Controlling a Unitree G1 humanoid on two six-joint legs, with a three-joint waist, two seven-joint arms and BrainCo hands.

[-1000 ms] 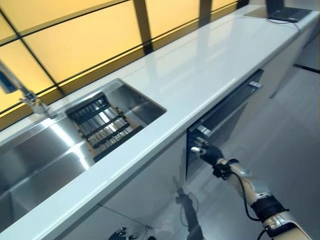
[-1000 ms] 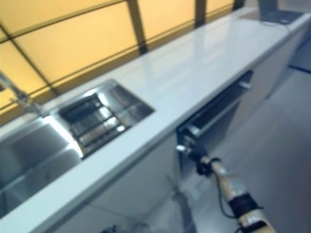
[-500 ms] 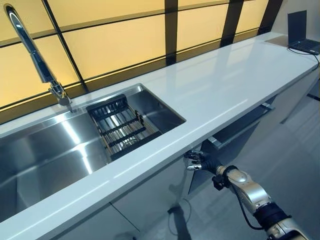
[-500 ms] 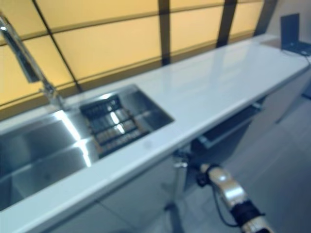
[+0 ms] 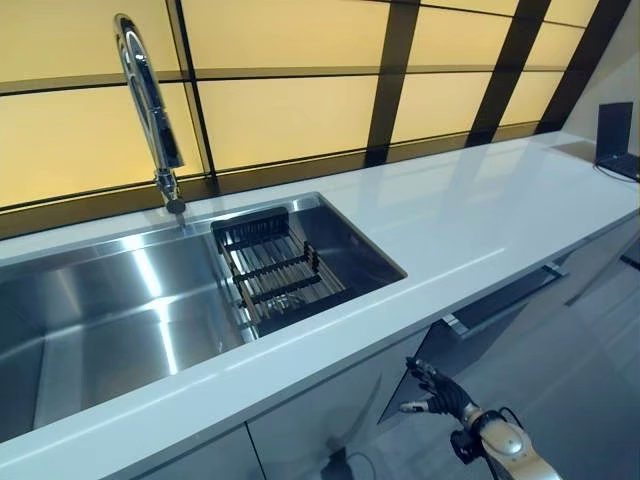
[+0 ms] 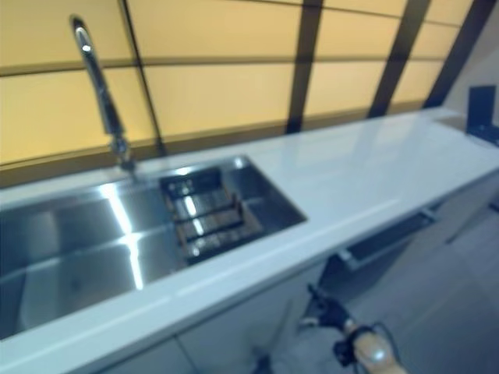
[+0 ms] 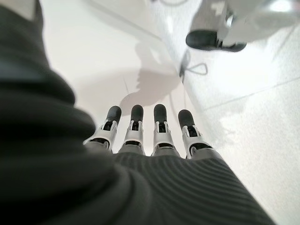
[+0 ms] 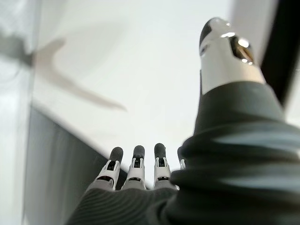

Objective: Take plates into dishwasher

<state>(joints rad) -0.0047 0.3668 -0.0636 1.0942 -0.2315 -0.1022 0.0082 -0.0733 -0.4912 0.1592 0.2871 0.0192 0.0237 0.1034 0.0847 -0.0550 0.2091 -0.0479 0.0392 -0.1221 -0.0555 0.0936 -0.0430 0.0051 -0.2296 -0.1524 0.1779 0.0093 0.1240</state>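
No plates show in any view. The dishwasher door (image 5: 462,345) stands slightly ajar under the white counter (image 5: 480,210), tilted out at the top, with its long handle (image 5: 505,298) along the upper edge. My right hand (image 5: 435,392) is low in front of the cabinet, in front of the door's lower left part, fingers spread and holding nothing. In the right wrist view its fingers (image 8: 136,161) are straight before a white front and a dark panel. My left hand (image 7: 150,140) shows only in the left wrist view, fingers straight over the floor, empty.
A steel sink (image 5: 100,300) with a tall faucet (image 5: 150,100) is set in the counter at the left. A dark dish rack (image 5: 280,275) lies in the sink's right end. A laptop (image 5: 612,140) stands at the counter's far right. Yellow window panels run behind.
The camera has swung up and towards the sink. My right hand has come off the dishwasher door's top corner and now sits lower with fingers spread.
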